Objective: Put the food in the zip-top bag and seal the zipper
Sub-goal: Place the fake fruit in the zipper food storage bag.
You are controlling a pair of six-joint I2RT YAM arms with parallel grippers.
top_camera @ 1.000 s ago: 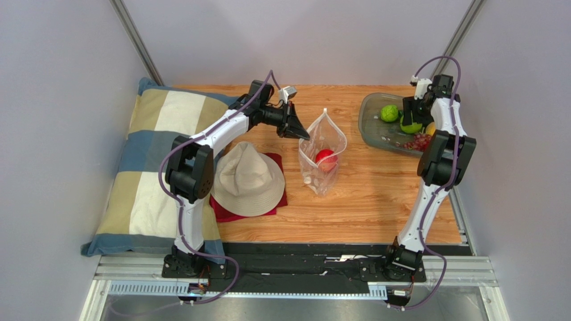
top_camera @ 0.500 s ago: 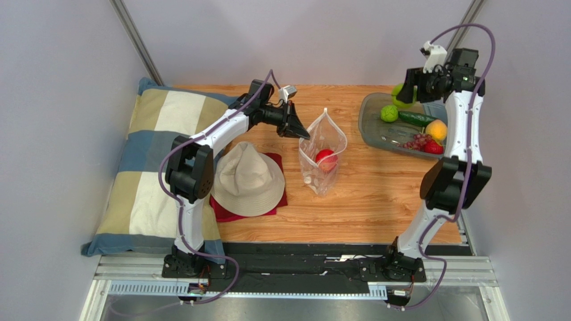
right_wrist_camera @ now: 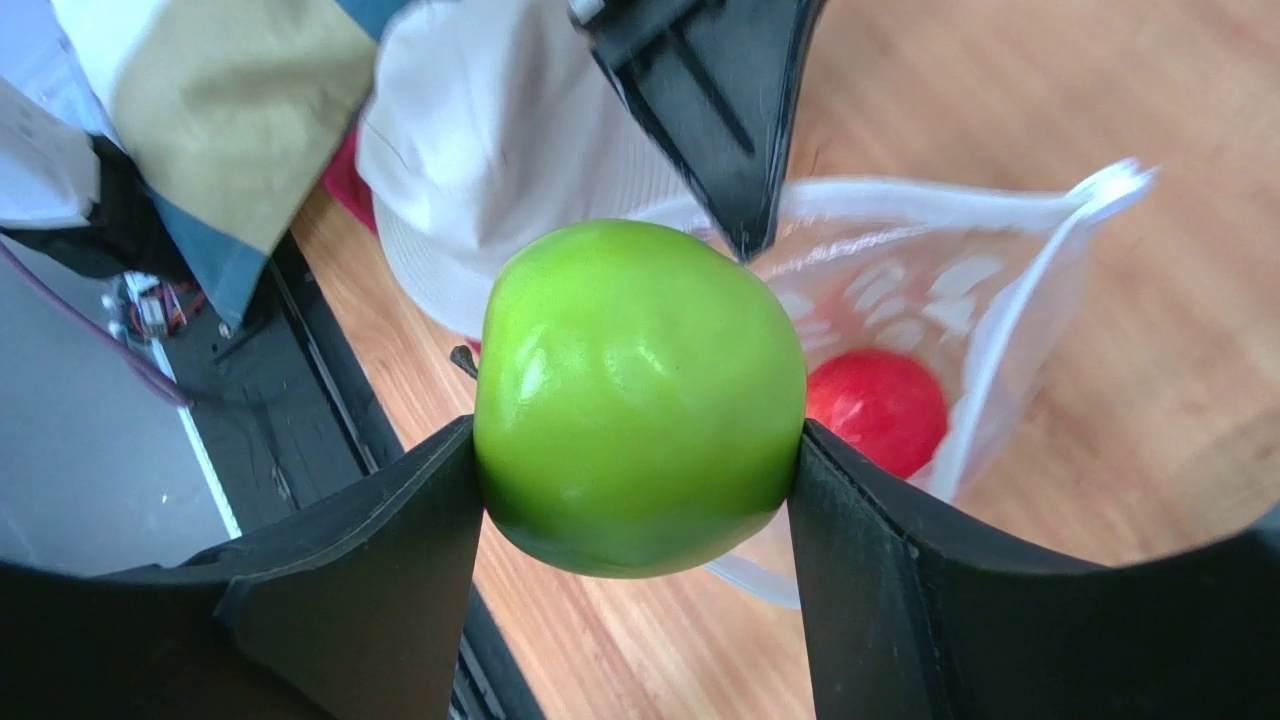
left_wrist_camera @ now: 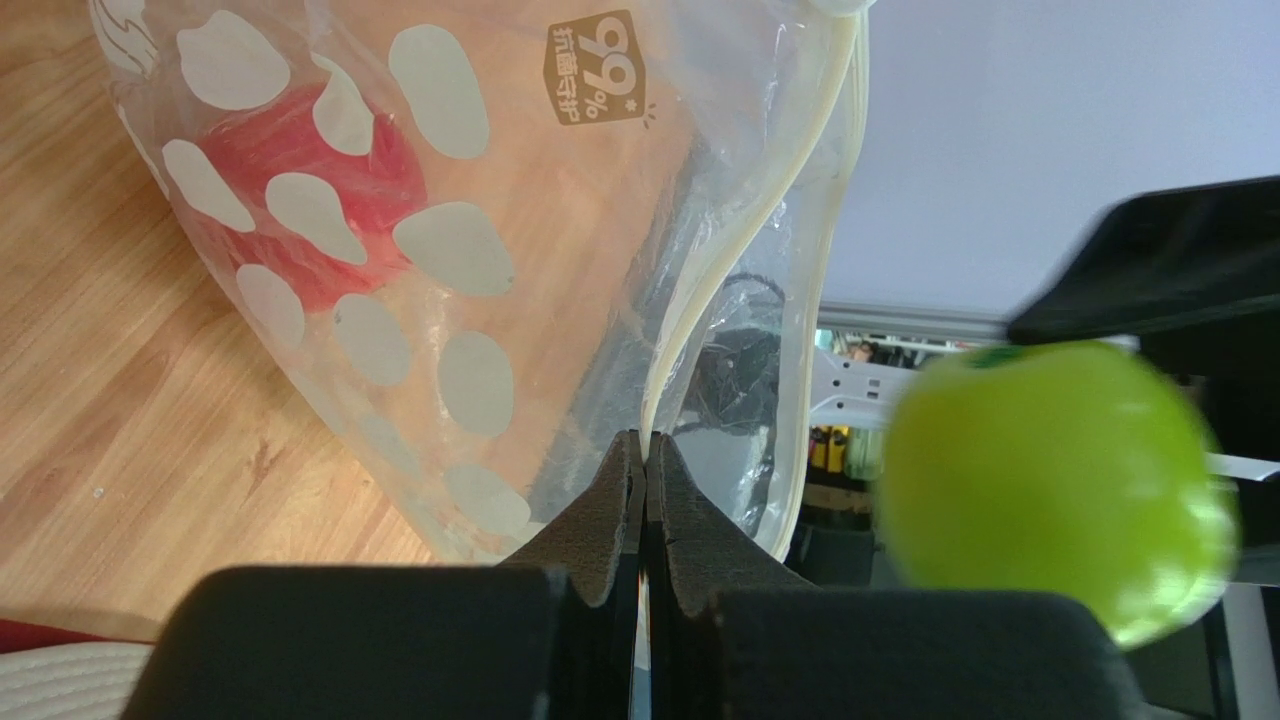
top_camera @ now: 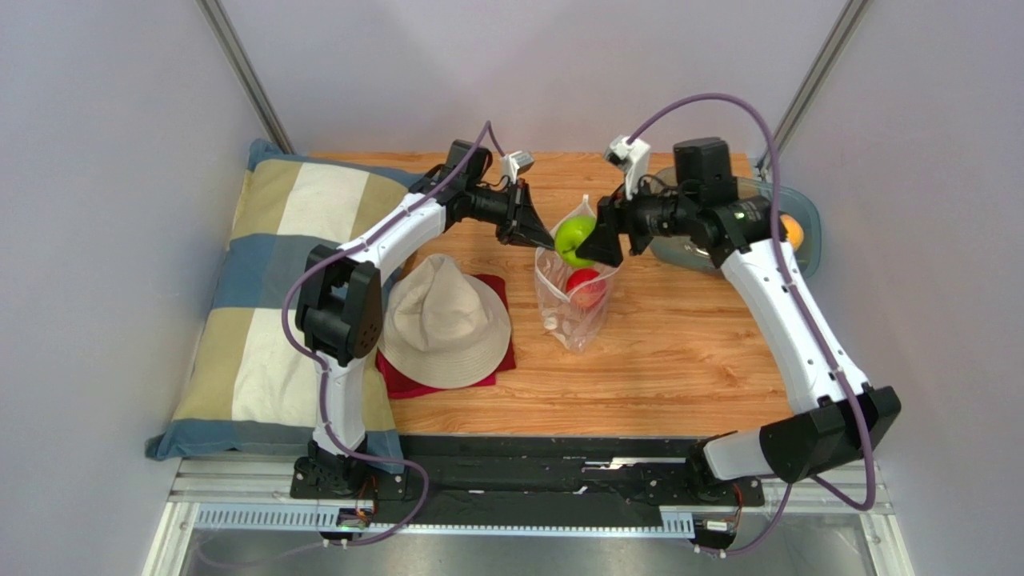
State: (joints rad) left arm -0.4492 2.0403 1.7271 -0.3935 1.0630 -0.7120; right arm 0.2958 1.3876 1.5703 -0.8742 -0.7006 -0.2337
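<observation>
Two-arm bagging station on a wooden worktop. The zip-top bag, clear with white polka dots, sits near the middle of the worktop with its mouth raised and spread open. The left gripper reaches in from the far left. Its fingers are pressed fully together on the left side of the bag's mouth, pinching the pale zipper strip between their tips and holding that edge up. The right gripper reaches in from the far right, its fingers clamped on either side of a green apple. The apple hangs just above the open mouth, close beside the left fingertips; whether it touches the plastic cannot be told. One red fruit already lies inside the bag. At the far right, a grey translucent tray is largely hidden behind the right arm, and an orange fruit shows in it. Left of the bag, a beige bucket hat rests on a dark red cloth. A checked pillow in blue, cream and tan lies along the left edge.
</observation>
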